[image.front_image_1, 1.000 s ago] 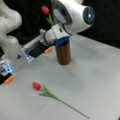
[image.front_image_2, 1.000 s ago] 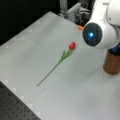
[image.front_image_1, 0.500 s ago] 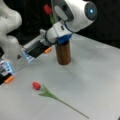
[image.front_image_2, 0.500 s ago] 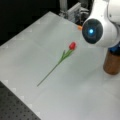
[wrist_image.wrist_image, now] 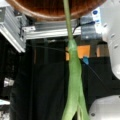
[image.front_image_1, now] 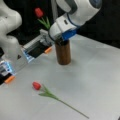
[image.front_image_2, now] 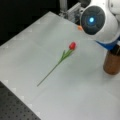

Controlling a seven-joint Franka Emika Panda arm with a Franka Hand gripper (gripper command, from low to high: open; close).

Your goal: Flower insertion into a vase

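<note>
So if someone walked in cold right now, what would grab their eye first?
Probably the big white arm bent over the brown vase near a front view's top, with a red tulip sticking up behind it, its stem running to the vase's rim in the wrist view. Next, a second red tulip lying flat on the white table. The hand itself is hidden.

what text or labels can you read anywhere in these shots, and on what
No readable text anywhere.
The vase is plain, and so is the table.
The blue patch on the metal frame in the wrist view carries a white mark, too blurred to read.
The arm's glowing blue dot is a light, not a sign.
</note>
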